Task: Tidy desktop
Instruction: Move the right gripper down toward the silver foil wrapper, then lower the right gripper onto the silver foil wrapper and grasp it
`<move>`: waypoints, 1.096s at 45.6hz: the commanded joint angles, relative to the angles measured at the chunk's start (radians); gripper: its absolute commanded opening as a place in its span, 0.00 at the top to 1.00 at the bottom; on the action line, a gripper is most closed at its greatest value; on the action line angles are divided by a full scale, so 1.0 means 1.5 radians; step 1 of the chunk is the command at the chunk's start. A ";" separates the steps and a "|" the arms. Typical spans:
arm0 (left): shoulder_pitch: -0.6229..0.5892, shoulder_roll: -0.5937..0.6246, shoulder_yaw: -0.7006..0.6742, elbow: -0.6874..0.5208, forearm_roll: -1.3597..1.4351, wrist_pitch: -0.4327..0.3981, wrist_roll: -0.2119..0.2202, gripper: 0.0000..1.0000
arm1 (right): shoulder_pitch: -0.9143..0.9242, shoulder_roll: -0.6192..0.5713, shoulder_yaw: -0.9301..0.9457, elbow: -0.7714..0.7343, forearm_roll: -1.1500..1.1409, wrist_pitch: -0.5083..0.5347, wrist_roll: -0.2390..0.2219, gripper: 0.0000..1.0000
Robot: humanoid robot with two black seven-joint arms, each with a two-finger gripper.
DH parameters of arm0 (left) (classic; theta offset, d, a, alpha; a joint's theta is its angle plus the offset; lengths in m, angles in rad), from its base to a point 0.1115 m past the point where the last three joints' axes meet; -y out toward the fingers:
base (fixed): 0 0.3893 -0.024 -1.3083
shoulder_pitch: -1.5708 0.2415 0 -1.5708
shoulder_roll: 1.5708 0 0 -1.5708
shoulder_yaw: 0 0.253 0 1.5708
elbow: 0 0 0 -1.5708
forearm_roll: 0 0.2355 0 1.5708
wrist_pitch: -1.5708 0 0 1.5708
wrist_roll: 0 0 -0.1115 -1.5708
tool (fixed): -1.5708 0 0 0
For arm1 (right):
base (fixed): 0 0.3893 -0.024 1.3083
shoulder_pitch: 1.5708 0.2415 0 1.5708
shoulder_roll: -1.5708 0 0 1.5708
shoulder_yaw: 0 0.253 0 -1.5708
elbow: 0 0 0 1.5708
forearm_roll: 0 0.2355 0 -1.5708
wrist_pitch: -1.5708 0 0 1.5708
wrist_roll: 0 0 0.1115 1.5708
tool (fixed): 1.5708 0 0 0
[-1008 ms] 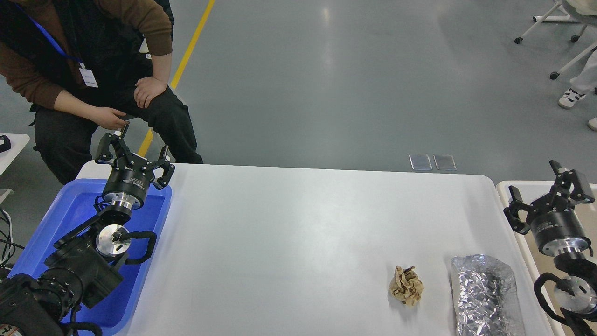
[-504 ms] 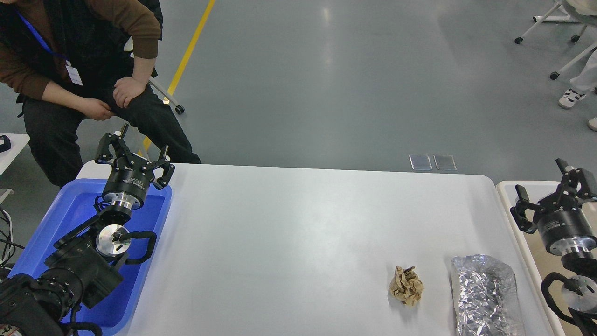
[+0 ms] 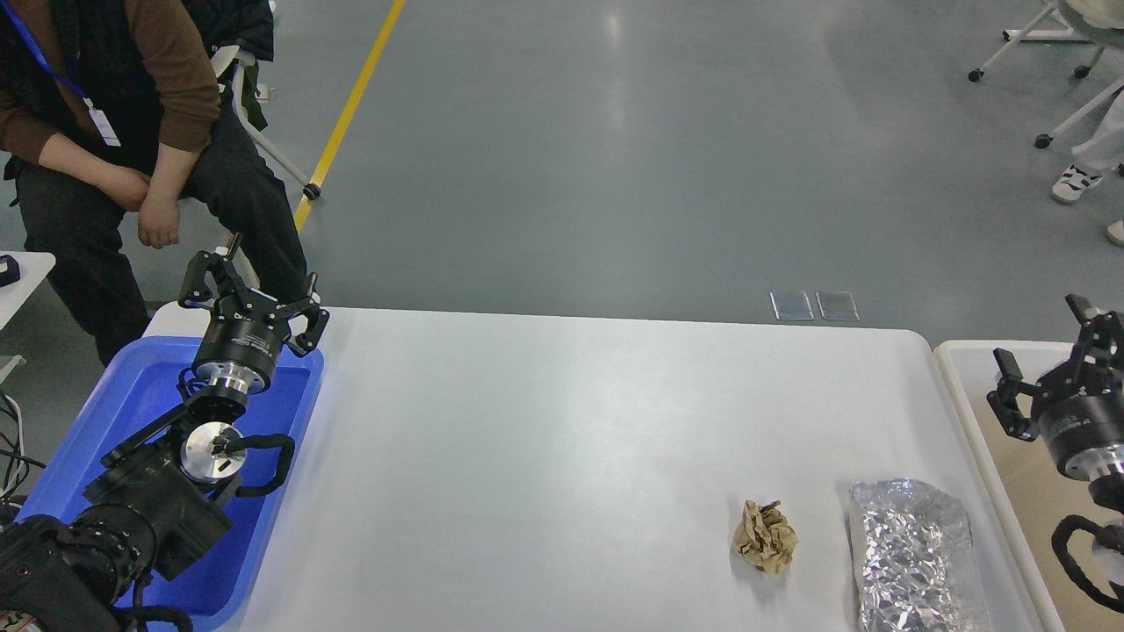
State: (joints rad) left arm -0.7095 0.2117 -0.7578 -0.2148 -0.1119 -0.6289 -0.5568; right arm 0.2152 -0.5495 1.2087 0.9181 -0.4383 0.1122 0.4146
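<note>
Item, far left: seated person (image 3: pixel 105 132) in brown and black, head cut off by the frame, behind a glossy blue plastic tray (image 3: pixel 105 412) over which the left gripper (image 3: pixel 250 285) hangs, fingers spread apart and empty. Item, centre: the desktop (image 3: pixel 544 439), smooth white with rounded corners, fills the middle of the view on a grey polished floor and carries a crumpled brown paper ball (image 3: pixel 765 537) and, just beside it, a wrinkled silver foil bag (image 3: pixel 913 553) cut by the lower edge. Item, far right: beige-lined white bin (image 3: pixel 1010 439), above it the right gripper (image 3: pixel 1058 369), jaws parted, partly cropped.
</note>
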 commanded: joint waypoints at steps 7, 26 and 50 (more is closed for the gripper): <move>0.000 0.000 0.000 0.000 0.000 0.000 0.000 0.00 | 0.043 -0.130 -0.202 0.000 -0.031 -0.005 0.000 0.00; 0.000 0.000 0.000 0.000 0.000 0.000 0.000 0.00 | 0.185 -0.337 -0.595 0.010 -0.310 -0.012 0.002 0.00; 0.000 0.000 0.000 0.000 0.000 0.000 0.000 0.00 | 0.198 -0.344 -0.709 0.039 -0.575 -0.023 0.051 0.01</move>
State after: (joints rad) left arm -0.7093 0.2117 -0.7578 -0.2148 -0.1119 -0.6289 -0.5568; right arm 0.4981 -1.0594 0.2376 0.9569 -1.1320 0.0884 0.4716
